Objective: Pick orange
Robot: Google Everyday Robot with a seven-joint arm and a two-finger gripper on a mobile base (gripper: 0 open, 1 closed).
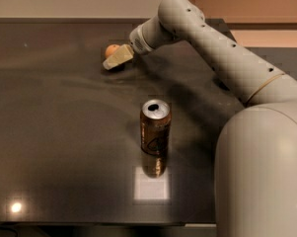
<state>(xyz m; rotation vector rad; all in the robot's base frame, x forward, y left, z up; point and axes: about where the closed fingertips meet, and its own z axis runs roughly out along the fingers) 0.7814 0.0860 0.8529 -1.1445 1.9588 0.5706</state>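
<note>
Far-left on the dark glossy table [49, 132], the beige gripper [117, 58] crowds the small round orange [111, 49], grip unclear, so any nudge might roll it away.

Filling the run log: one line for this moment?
gripper: far side of table, at orange | orange: on table, partly covered | can: upright, mid-table, apart from both | lift: not yet

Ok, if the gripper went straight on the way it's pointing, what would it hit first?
Probably the orange, right beside the gripper towards the far side of the table. Depth is unclear, so it might pass just in front and meet the table instead.
</note>
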